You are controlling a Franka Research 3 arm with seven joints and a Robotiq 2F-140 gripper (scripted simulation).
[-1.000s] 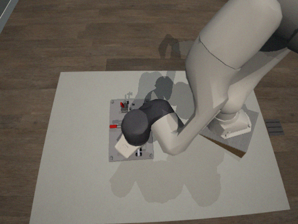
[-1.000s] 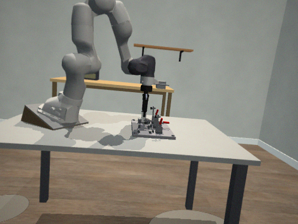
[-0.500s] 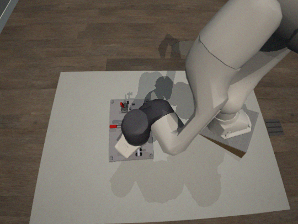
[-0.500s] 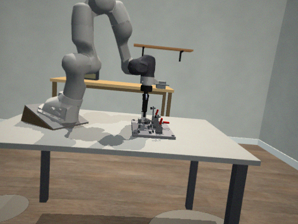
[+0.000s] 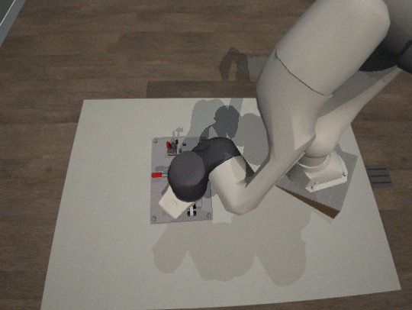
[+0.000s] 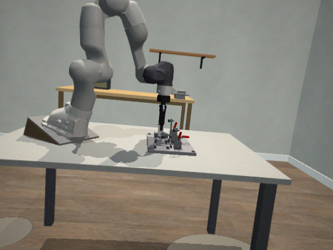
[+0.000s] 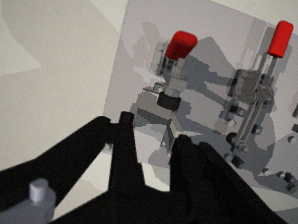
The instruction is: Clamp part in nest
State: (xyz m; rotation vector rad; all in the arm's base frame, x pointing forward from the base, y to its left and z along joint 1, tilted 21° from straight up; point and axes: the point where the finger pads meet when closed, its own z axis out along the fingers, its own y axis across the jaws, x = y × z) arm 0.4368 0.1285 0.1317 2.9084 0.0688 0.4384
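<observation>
The grey fixture plate lies on the white table and carries several nests with toggle clamps. It also shows in the side view (image 6: 170,145). My gripper (image 7: 150,117) (image 6: 160,129) points straight down over the plate's edge nest, low above the plate. It is shut on the grey part (image 7: 151,131), of which only a narrow strip shows between the black fingers. Just beyond the fingertips stands a clamp with a red handle (image 7: 180,44) raised and a black pad (image 7: 167,102). A second clamp's red handle (image 7: 280,37) lies level to the right. In the overhead view my wrist hides the part.
The second red handle (image 5: 156,175) sticks out level at the plate's left edge. My arm's base sits on a wedge (image 5: 324,179) at the table's right. A wooden bench (image 6: 123,93) and a wall shelf (image 6: 182,53) stand behind the table.
</observation>
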